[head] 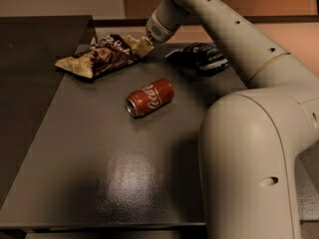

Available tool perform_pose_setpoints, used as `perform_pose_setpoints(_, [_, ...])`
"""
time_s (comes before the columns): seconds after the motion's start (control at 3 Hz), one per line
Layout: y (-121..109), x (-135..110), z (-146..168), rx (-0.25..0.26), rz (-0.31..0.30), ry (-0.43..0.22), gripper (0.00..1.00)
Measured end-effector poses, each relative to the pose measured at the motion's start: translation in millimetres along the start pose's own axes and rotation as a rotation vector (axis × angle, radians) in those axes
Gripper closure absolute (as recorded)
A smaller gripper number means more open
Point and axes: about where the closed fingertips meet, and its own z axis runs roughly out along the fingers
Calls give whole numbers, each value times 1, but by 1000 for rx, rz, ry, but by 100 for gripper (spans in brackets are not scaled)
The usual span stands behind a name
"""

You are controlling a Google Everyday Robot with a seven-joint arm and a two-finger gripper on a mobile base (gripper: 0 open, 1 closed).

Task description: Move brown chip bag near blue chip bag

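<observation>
— Where is your gripper sitting in the camera view?

— My gripper (147,40) is hanging over the far part of the dark table (99,173). It is meeting the tan right-hand end of the brown chip bag (102,58). My arm (234,39) is reaching in from the right of the picture.

— Is it holding the bag, or standing wide?

— I cannot tell. The wrist is hiding that part, so I am not claiming either one.

— How is the brown chip bag lying?

— It is stretching along the far edge of the table, wrinkled, with its left tan end pointing toward the left side. Its right end is tilting up a little toward my gripper.

— And the blue chip bag?

— The blue chip bag (202,58) is lying to the right of my gripper, also near the far edge. My arm is passing just above it and partly cutting it off. The two bags are lying apart, with my gripper between them.

— Anything else showing?

— A red can (149,97) is lying on its side nearer the camera, between the two bags and touching neither. Its open end is facing left and toward the front.
</observation>
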Motion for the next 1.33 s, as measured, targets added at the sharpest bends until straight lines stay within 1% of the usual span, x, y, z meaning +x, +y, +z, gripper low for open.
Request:
perform_pose_setpoints(0.33, [-2,5,-9,7,8,7,88])
perform_pose_setpoints(0.67, [-3,5,-32,25,6,-5,100])
perform_pose_setpoints(1.0, [-5,6,-70,53,-8,-12,100])
perform_pose_setpoints(1.33, [-6,15,-110,80,-23,-2,100])
